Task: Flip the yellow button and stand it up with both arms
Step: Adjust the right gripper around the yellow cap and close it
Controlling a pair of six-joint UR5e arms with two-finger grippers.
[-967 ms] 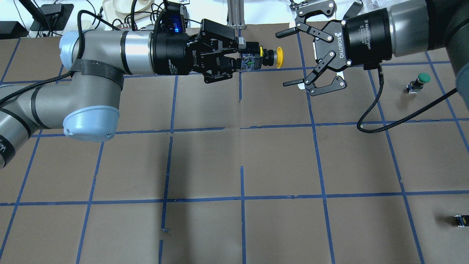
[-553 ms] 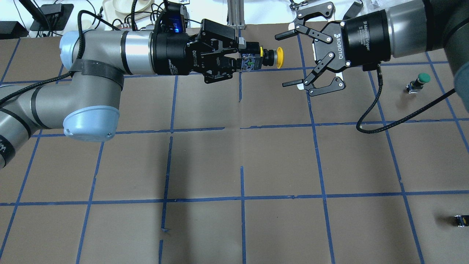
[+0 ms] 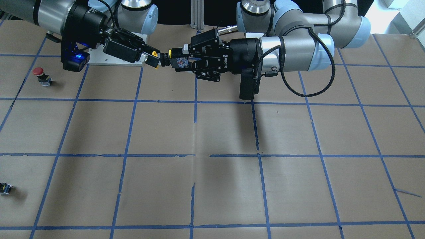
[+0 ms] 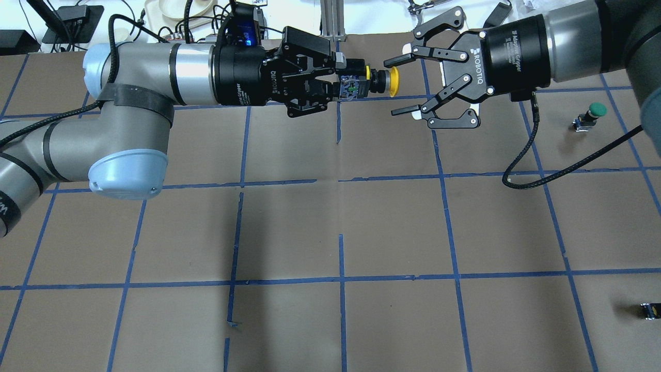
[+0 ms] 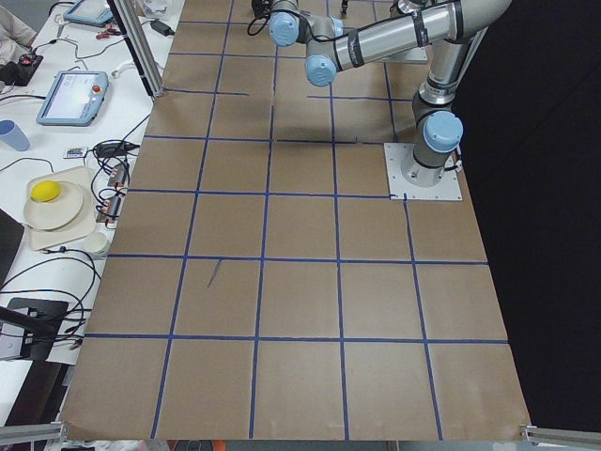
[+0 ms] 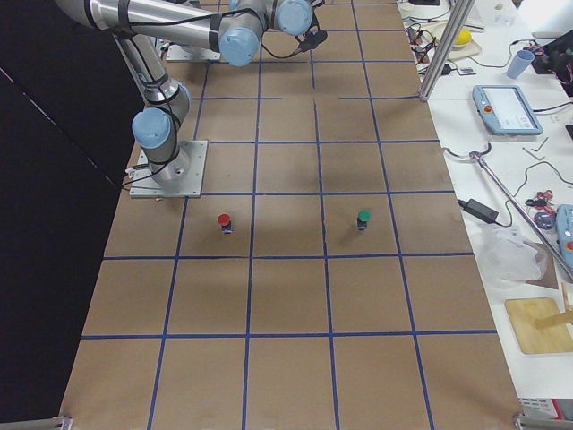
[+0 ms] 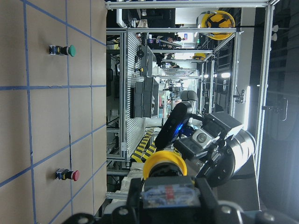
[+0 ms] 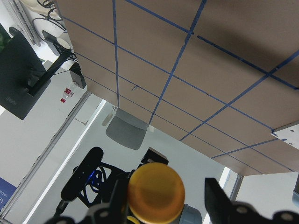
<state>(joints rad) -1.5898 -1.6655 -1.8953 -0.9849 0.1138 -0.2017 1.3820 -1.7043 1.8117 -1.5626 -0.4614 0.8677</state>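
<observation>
Brown taped surface (image 4: 392,227) below. Left fingers (image 4: 338,61) clenched yellow-capped black push button (image 4: 374,81); right fingers (image 4: 400,58) gaped around cap. Off-centre closing risked dislodging it.

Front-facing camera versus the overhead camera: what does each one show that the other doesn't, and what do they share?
Only the front-facing view shows the red button on the table. Only the overhead view shows the green button and the cluttered desk beyond the table. Both show the left gripper shut on the body of the yellow button, which it holds in the air. The cap points toward the open right gripper, which straddles it and has not yet closed.
</observation>
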